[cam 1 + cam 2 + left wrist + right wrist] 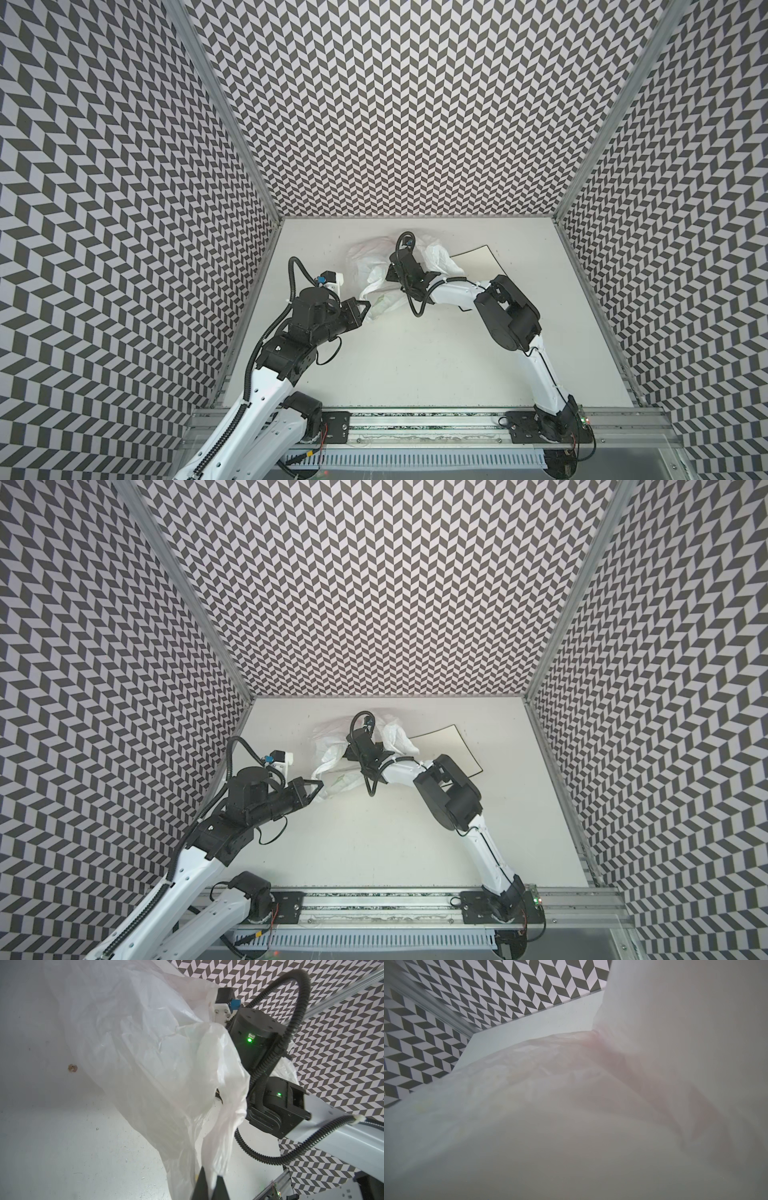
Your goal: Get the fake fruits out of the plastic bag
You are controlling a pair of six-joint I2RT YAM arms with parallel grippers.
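Left gripper (pixel 366 311), nearest: jaws pressed together, pinching the near edge of the plastic bag (pixel 374 266). In the left wrist view the film runs between its fingers (pixel 200 1185). The bag lies crumpled on the table (pixel 415 365), past the middle. Right arm (pixel 453 293) reaches into it from the right. Right gripper buried under film; cannot tell how its jaws stand. Fake fruits not made out, only a faint pink tint (pixel 606 1049) through the plastic. Plate (pixel 478 261) about as far back, just beside the bag's right side.
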